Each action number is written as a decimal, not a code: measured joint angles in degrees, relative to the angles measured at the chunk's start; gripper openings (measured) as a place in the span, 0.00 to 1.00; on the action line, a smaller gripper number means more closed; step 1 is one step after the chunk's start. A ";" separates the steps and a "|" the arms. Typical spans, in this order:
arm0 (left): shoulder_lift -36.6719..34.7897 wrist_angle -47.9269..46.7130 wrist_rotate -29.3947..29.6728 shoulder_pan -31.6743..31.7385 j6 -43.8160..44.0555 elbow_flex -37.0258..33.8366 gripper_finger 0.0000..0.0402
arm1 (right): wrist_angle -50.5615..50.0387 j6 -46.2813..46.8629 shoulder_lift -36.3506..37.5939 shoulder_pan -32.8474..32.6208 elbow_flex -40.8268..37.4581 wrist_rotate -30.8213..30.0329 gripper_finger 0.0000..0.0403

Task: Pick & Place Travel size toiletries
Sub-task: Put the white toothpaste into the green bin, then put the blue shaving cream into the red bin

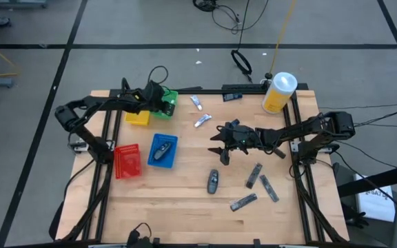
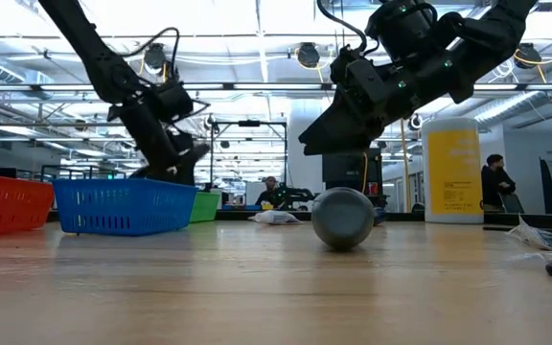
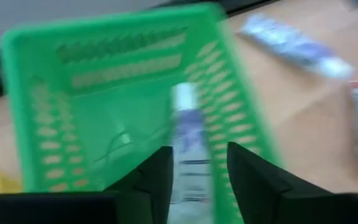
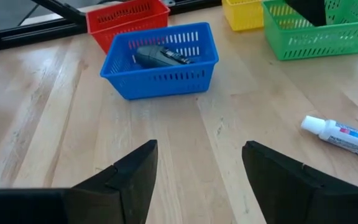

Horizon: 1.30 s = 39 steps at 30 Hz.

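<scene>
My left gripper (image 1: 160,101) hangs over the green tray (image 1: 171,97), open. In the left wrist view a white-silver tube (image 3: 188,146) with blue marks shows between its fingers, above the tray floor (image 3: 104,124). My right gripper (image 1: 220,146) is open mid-table, raised and holding nothing. It stands above and just beyond a dark rounded piece (image 2: 343,218) that lies on the wood. Two more tubes (image 1: 196,102) (image 1: 202,121) lie on the table between the grippers. One dark piece (image 4: 157,56) lies in the blue tray (image 4: 123,84). My left gripper (image 3: 201,174) has the tube's lower part (image 3: 188,177) between its open fingers, close against one finger (image 3: 160,180), with green tray showing between it and the other. The picture is smeared, so I cannot tell whether either finger touches the tube.
The yellow tray (image 1: 138,118) and red tray (image 1: 126,161) stand on the left. Several dark oblong pieces (image 1: 254,175) (image 1: 269,188) (image 1: 243,202) and a rounded one (image 1: 213,180) lie near the right front. A big yellow container (image 1: 279,92) stands at the far right corner.
</scene>
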<state>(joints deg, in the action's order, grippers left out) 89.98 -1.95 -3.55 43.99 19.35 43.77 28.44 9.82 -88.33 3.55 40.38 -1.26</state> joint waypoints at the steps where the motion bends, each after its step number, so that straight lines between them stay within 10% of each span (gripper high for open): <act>1: -1.05 0.07 -1.83 0.02 -1.05 0.00 0.39 | -0.05 0.00 0.00 0.00 0.00 -0.02 0.57; 9: -10.21 -8.75 4.93 -2.58 -6.07 0.07 0.33 | -0.07 -0.13 0.00 -0.04 0.00 -0.08 0.56; 20: -3.97 -10.23 7.27 -6.32 1.48 -0.26 0.02 | 0.33 -0.02 0.00 -0.88 0.02 -0.11 0.55; 28: -6.24 -9.71 -0.53 -8.96 4.73 -0.15 0.05 | 0.46 -0.17 0.00 -1.79 0.04 -0.13 0.54; 39: -11.76 -10.42 6.10 -10.62 -2.13 -0.13 0.03 | -0.46 -0.13 -0.02 -1.79 0.04 -0.13 0.53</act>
<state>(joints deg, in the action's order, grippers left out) 78.22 -12.37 2.55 33.36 17.22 43.64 27.98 9.69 -88.36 1.76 40.42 -1.39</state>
